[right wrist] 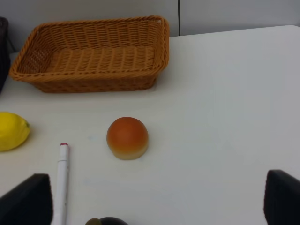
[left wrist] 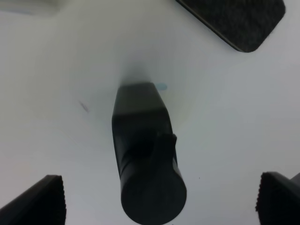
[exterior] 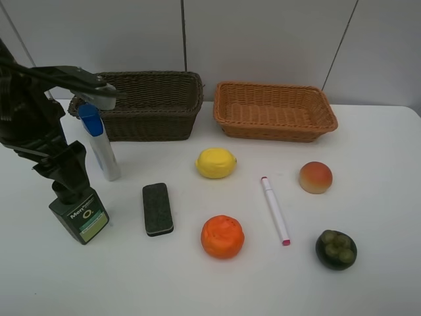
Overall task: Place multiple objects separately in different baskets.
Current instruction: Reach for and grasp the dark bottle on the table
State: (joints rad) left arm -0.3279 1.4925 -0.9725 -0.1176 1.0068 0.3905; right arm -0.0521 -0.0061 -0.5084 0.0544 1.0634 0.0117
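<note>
Nothing sorted yet, all eight items sit on the surface. Near edge: dark green mangosteen [exterior: 336,249] toward the right corner, orange [exterior: 222,236] mid. Then pump bottle [exterior: 80,217] by the left edge, eraser block [exterior: 158,209], pink-tipped marker [exterior: 275,210]. Further back: peach [exterior: 316,177], lemon [exterior: 216,162], blue-capped tube [exterior: 99,141]. Left fingers [left wrist: 40,201] spread wide over the pump bottle, gripping nothing. Right fingers [right wrist: 28,199] equally wide, nothing between them. Far edge: dark brown basket [exterior: 154,122] and orange-tan basket [exterior: 276,128] — no items visible inside.
</note>
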